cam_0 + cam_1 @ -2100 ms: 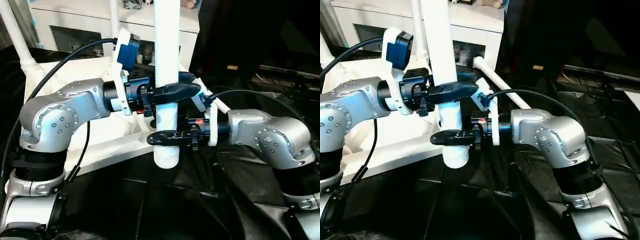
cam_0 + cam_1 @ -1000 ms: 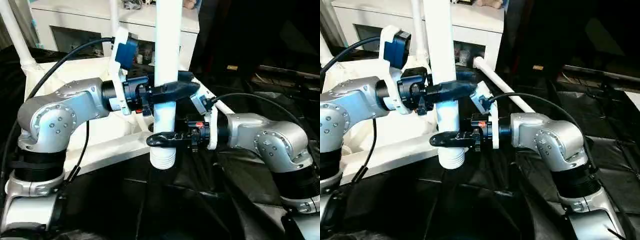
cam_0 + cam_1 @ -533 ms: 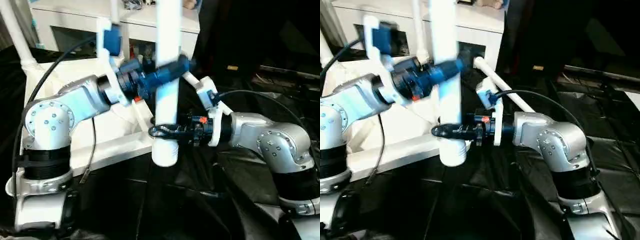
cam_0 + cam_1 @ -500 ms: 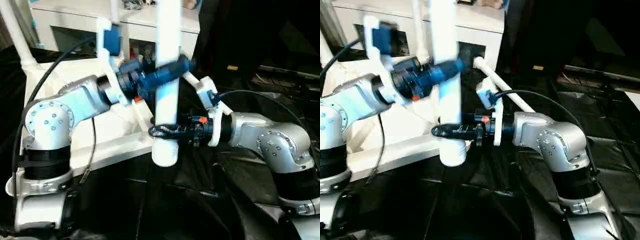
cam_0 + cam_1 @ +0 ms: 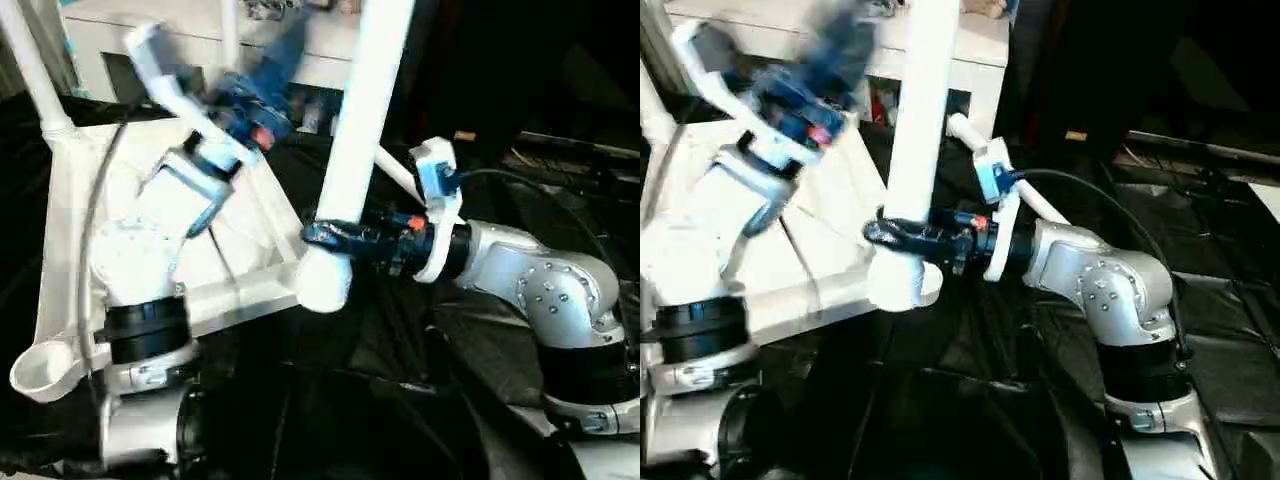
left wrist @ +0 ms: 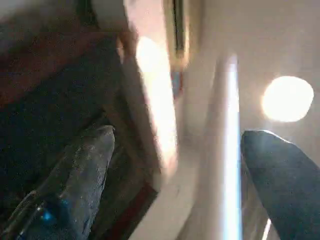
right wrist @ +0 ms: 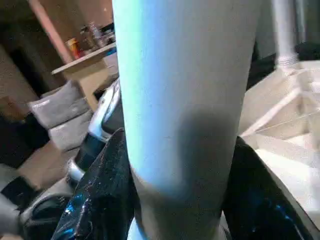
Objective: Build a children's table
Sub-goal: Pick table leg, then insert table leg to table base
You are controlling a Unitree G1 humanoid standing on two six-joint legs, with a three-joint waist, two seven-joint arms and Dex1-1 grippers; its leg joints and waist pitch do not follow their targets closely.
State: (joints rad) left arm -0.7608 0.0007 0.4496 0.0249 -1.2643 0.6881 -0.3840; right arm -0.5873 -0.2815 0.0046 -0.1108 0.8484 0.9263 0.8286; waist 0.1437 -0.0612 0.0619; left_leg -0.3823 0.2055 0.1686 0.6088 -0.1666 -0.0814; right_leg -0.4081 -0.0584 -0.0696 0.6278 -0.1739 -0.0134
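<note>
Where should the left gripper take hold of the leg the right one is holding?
Probably on the bare shaft of the leg above the right gripper, coming from the robot's left. The tube leans, so the open left gripper should tilt to match.

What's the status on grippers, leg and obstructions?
Right gripper shut on leg, leg tilted. Left gripper open, raised off it. Tabletop beside; nothing blocking.

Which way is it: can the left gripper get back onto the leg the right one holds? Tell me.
Probably yes. The left gripper is open, raised beside the leg, with nothing between them. The right gripper clamps it low down, leaving the upper shaft bare.
</note>
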